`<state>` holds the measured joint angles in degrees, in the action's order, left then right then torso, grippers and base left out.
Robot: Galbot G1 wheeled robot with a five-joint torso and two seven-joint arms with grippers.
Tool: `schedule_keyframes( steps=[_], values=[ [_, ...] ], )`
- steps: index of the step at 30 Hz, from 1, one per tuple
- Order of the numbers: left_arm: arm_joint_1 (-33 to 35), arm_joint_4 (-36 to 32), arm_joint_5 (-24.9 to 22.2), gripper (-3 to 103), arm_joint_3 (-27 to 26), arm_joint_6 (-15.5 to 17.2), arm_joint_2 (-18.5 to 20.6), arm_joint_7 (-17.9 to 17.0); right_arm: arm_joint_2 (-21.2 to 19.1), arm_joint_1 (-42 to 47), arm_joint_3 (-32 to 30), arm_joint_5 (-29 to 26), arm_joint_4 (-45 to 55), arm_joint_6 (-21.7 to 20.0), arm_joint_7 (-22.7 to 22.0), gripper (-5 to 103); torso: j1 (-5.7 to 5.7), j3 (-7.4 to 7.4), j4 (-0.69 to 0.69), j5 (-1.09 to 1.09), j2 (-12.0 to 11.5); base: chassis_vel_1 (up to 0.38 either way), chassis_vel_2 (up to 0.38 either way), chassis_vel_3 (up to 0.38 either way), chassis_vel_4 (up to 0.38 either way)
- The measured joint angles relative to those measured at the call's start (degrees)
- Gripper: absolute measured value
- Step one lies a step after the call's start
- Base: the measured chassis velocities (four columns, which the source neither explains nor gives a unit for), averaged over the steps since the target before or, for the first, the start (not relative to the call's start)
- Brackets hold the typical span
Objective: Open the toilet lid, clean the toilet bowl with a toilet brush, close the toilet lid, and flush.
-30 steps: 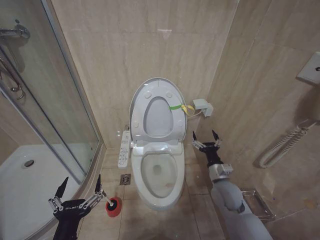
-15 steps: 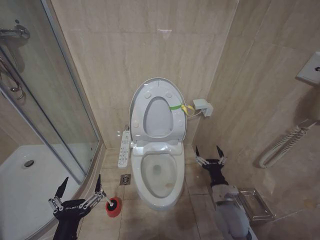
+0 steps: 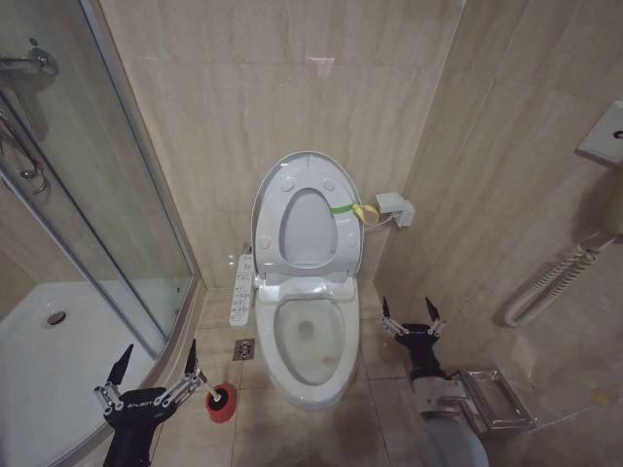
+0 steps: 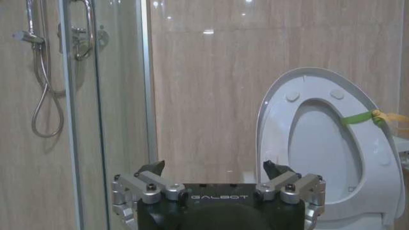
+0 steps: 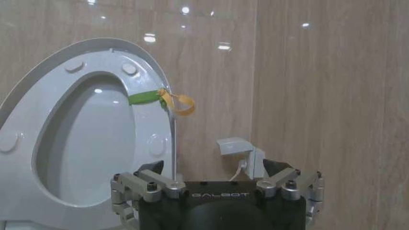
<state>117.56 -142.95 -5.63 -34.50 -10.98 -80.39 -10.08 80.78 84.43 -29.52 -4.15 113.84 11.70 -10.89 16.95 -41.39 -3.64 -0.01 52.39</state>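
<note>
While the toilet lid (image 3: 306, 167) stands raised against the tiled wall, the toilet bowl (image 3: 311, 342) lies at nine o'clock of the right pincer (image 3: 410, 313), spread wide. At three o'clock of the left pincer (image 3: 155, 361), also wide, the toilet brush (image 3: 220, 399) sits on the tiled floor.

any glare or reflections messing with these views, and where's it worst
Head view: a soft ceiling-light glare patch on the wall tile above the raised toilet lid, and reflections on the shower glass. Left wrist view: bright specks along the top of the wall, streaks on the glass. Right wrist view: worst, with several hot spots on the glossy tile above the lid.
</note>
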Motion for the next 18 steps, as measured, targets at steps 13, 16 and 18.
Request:
schedule_keyframes(
  steps=[13, 16, 18],
  values=[
    [0.0, 0.0, 0.0, 100, 0.0, 0.0, 0.0, 0.0, 1.4, 1.6, -0.7, 3.2, 0.2, 1.2, 1.3, 100, 0.0, 0.0, 0.0, 0.0, 0.0, 0.0, 0.0, 0.0, 0.0],
    [0.0, 0.0, 0.0, 100, 0.0, 0.0, 0.0, 0.0, 1.9, 2.3, -0.7, 3.5, 0.7, 1.5, 1.4, 100, 0.0, 0.0, 0.0, 0.0, 0.0, 0.0, 0.0, 0.0, 0.0],
    [0.0, 0.0, 0.0, 100, 0.0, 0.0, 0.0, 0.0, 2.0, 2.5, -0.7, 3.5, 0.9, 1.5, 1.4, 100, 0.0, 0.0, 0.0, 0.0, 0.0, 0.0, 0.0, 0.0, 0.0]
  ],
)
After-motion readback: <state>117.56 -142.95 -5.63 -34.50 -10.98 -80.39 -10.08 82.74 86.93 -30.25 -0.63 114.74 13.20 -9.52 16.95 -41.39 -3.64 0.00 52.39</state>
